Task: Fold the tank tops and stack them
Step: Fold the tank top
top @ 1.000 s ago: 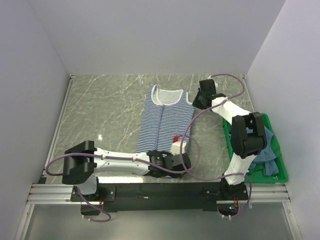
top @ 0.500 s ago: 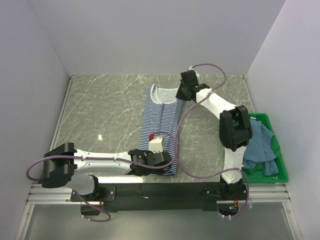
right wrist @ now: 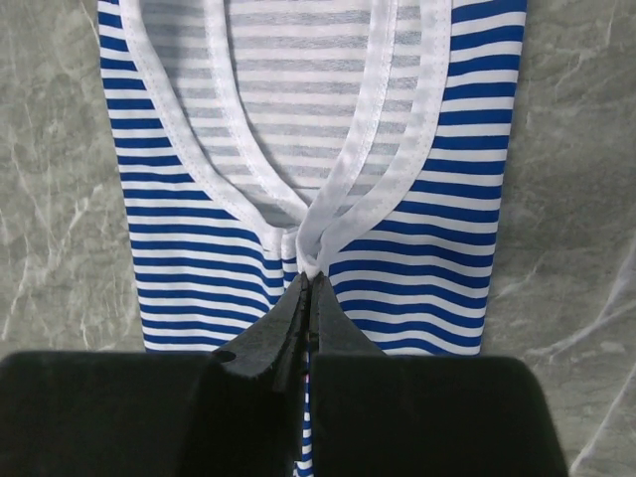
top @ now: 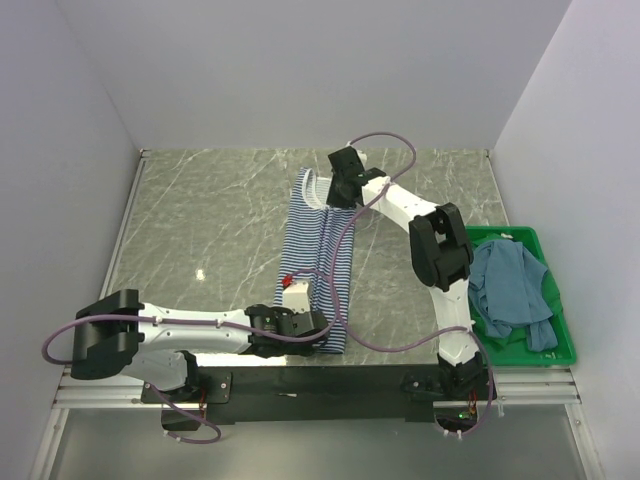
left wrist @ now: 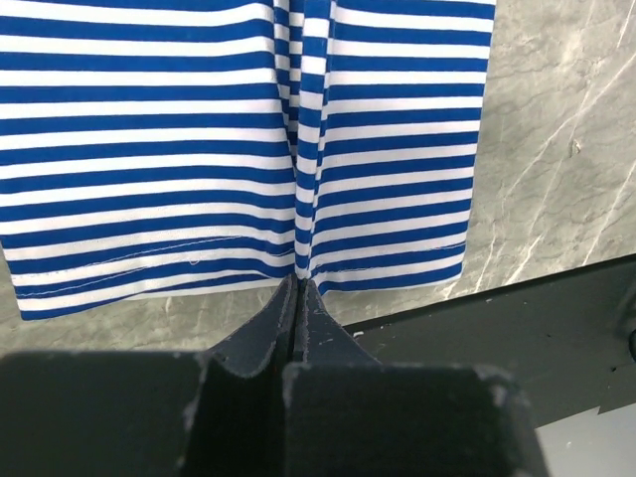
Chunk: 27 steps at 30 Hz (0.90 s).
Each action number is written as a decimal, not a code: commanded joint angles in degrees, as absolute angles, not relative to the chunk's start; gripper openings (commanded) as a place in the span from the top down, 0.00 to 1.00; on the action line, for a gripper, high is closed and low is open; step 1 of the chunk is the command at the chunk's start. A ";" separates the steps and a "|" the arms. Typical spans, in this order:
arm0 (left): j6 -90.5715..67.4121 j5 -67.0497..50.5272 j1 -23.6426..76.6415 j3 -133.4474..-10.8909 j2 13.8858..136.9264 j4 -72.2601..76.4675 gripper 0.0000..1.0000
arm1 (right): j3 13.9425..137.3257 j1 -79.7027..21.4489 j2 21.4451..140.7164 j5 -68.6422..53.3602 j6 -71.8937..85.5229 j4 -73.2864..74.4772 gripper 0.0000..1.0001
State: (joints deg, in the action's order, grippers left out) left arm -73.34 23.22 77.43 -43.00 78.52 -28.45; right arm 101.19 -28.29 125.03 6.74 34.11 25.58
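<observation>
Limp and light, the striped top (top: 318, 255) lies mid-way across the counter (top: 220, 220). The left gripper (left wrist: 298, 293) is clamped on its near hem and the right gripper (right wrist: 308, 283) on the neck trim, likely the firmest holds. The teal top (top: 510, 290) sits in the crate (top: 560, 350) at the right edge.

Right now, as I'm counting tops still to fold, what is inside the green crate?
Inside the green crate lie a crumpled teal-blue tank top and a green one partly under it, covering much of its floor. Whether anything else lies beneath them cannot be seen, because the cloth hides that part.
</observation>
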 commanded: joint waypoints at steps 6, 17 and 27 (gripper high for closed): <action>-74.18 20.92 77.52 -42.19 77.43 -28.21 0.99 | 104.67 -28.74 125.86 8.44 34.81 23.64 0.98; -73.83 24.60 75.06 -45.70 72.17 -32.87 0.49 | 102.48 -28.74 120.06 2.64 32.87 19.86 0.53; -66.20 13.76 49.09 -41.49 62.58 -33.06 0.48 | 75.44 -29.09 97.93 0.18 38.14 14.07 0.56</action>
